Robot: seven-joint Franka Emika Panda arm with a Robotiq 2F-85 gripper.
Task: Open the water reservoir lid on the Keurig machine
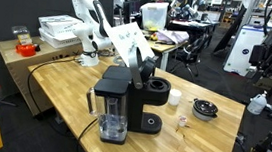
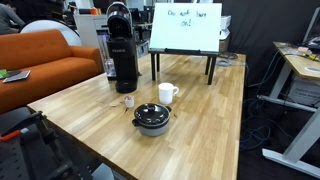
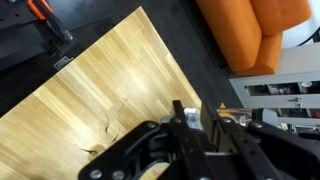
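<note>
Keurig machine (image 1: 123, 105) sits by a corner edge of the bench (image 1: 210, 143), gripper (image 1: 144, 61) hangs away from it, not yet lined up for the reservoir lid (image 1: 116, 75), but can't tell if it's open or closed.

Arm (image 1: 94, 12) extended forward, bent down; tool (image 1: 143, 65) pointing downward, jaw spread unclear.

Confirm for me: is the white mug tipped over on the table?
No, the white mug stands upright on the wooden table, open end up, just behind the round black dish.
</note>
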